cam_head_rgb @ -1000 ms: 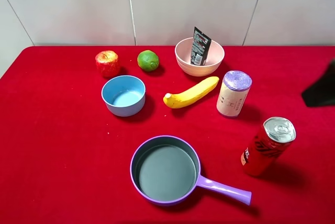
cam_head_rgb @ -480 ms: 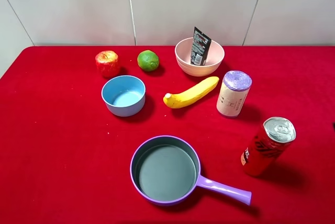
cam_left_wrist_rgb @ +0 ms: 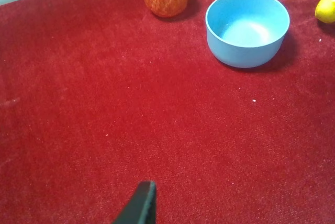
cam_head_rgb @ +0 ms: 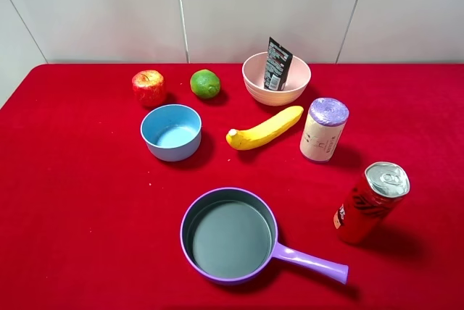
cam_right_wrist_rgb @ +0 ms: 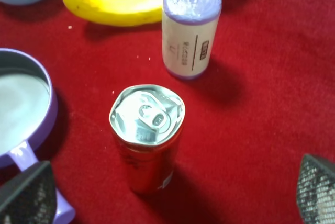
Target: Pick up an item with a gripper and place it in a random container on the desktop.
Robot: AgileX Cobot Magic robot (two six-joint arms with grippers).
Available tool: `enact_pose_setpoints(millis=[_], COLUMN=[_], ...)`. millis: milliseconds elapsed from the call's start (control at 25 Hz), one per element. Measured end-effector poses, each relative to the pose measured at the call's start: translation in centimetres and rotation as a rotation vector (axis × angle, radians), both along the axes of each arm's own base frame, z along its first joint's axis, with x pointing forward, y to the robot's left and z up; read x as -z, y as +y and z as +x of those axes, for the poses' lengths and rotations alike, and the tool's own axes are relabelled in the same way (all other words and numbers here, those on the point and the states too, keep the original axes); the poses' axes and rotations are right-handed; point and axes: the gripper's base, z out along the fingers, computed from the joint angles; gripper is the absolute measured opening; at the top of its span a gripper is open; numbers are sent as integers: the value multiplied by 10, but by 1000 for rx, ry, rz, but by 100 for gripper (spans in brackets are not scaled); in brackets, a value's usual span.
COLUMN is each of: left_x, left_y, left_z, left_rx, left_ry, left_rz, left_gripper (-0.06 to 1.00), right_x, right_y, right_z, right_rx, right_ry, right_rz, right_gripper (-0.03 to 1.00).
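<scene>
The dark sachet (cam_head_rgb: 277,64) with red and white print stands tilted inside the pale pink bowl (cam_head_rgb: 254,84) at the back of the red desktop (cam_head_rgb: 87,201). Neither gripper shows in the exterior high view. In the right wrist view my right gripper (cam_right_wrist_rgb: 170,192) is open, its two fingers (cam_right_wrist_rgb: 26,195) spread wide on either side of the red soda can (cam_right_wrist_rgb: 148,140), and it holds nothing. In the left wrist view only one black fingertip (cam_left_wrist_rgb: 140,205) of the left gripper shows, above bare red cloth; it holds nothing that I can see.
A light blue bowl (cam_head_rgb: 171,131), a red apple (cam_head_rgb: 148,87) and a lime (cam_head_rgb: 205,83) sit back left. A banana (cam_head_rgb: 264,128) and a purple-capped white canister (cam_head_rgb: 324,129) lie mid-table. A purple-handled pan (cam_head_rgb: 228,234) is at the front. The red can (cam_head_rgb: 371,201) stands front right.
A second ago the right arm's dark shape showed at the right edge of the exterior high view; it has withdrawn out of that view. The objects have not moved.
</scene>
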Motion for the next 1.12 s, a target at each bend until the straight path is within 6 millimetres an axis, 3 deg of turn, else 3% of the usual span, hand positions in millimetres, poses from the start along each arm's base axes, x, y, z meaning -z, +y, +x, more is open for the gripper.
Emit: enact_pose_setpoints(millis=[400,1120], left_x=[0,0], left_y=[0,0], left_z=[0,0], left_rx=[0,0], left_ry=[0,0], left_rz=[0,0], left_gripper=[99,99], right_x=[-3,-3], right_y=[-12,-8], right_z=[-28,-30], right_rx=[177,242], right_ry=[-205,-208], right_rz=[71,76], right_gripper=[69,69])
